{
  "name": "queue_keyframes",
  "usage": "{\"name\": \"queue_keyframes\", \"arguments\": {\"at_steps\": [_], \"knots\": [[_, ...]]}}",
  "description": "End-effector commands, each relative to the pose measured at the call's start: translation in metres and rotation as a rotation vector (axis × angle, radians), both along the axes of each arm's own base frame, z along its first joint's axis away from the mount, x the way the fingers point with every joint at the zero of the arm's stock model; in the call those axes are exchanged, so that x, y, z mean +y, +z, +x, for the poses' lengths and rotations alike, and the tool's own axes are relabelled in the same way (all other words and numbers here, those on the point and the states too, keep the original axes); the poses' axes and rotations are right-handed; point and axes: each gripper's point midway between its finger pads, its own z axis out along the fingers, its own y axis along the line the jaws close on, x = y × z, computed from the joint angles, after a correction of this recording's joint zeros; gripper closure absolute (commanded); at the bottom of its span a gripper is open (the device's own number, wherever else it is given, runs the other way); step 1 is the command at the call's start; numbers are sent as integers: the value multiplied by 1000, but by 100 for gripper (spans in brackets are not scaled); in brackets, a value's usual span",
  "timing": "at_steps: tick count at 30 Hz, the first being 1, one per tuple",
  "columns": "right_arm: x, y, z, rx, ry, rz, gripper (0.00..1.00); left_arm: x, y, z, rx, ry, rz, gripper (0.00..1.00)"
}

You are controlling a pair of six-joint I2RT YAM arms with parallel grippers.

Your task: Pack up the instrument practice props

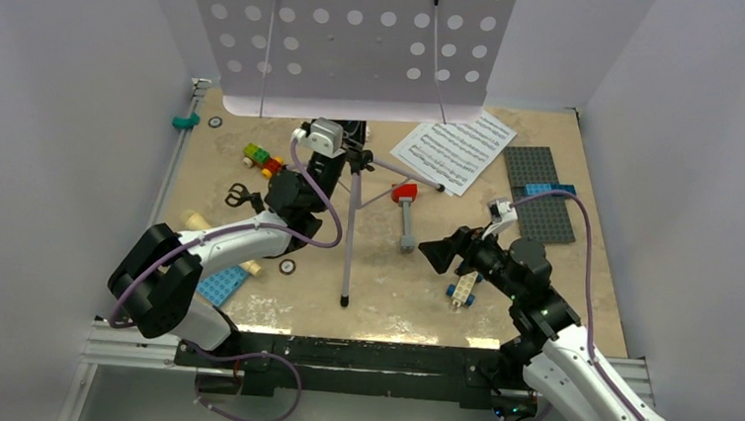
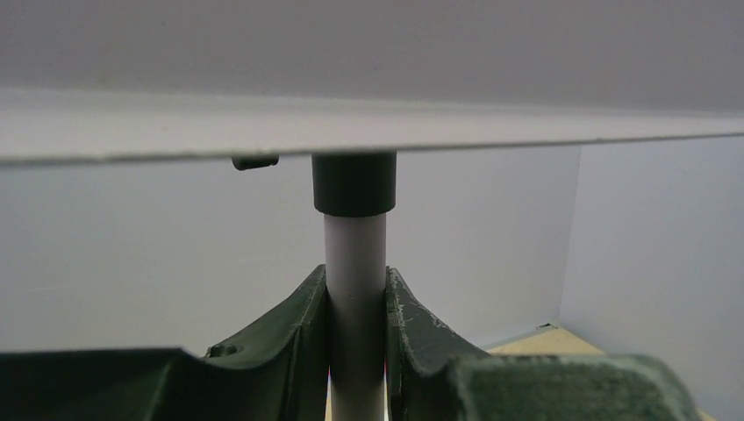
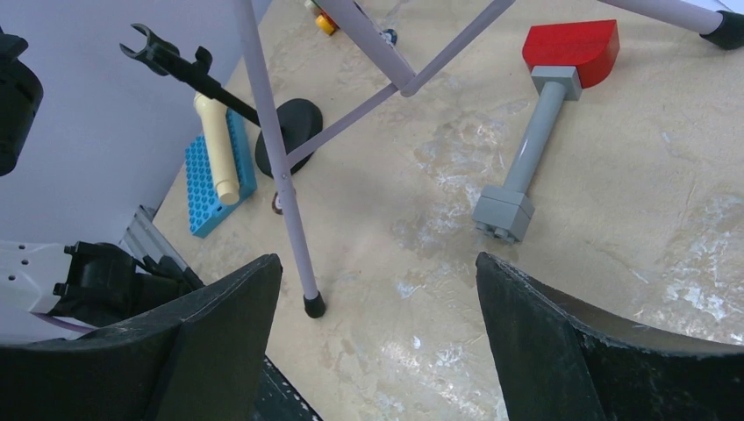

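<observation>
The lilac perforated music stand [image 1: 351,31] stands upright at the back of the table on its tripod legs [image 1: 350,239]. My left gripper [image 1: 351,148] is shut on its pole [image 2: 354,246], just under the black collar [image 2: 354,184]; both fingers [image 2: 307,324] press the tube. White sheet-music pages [image 1: 455,149] lie flat at the back right. The cream-yellow microphone [image 3: 215,145] lies on a blue plate, beside the upright black mic stand [image 3: 288,136]. My right gripper [image 3: 377,263] hangs open above bare table, right of the near tripod foot [image 3: 313,304].
A red and grey brick piece [image 1: 405,213] lies right of the tripod. Coloured bricks [image 1: 263,158] sit at the back left, a small brick car [image 1: 463,289] lies under my right arm, and dark grey studded plates [image 1: 538,187] lie at the right. White walls enclose three sides.
</observation>
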Motion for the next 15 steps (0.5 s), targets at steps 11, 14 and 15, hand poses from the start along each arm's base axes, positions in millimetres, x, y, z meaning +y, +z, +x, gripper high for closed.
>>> {"name": "queue_keyframes", "arguments": {"at_steps": [11, 14, 15], "knots": [[11, 44, 1, -122, 87, -20, 14, -13, 43, -42, -47, -420, -87, 100], [19, 46, 0, -94, 126, -1, 14, -17, 45, -53, -49, -489, -66, 100], [22, 51, 2, -104, 132, 17, 14, -20, 44, -58, -46, -525, -52, 100]]}}
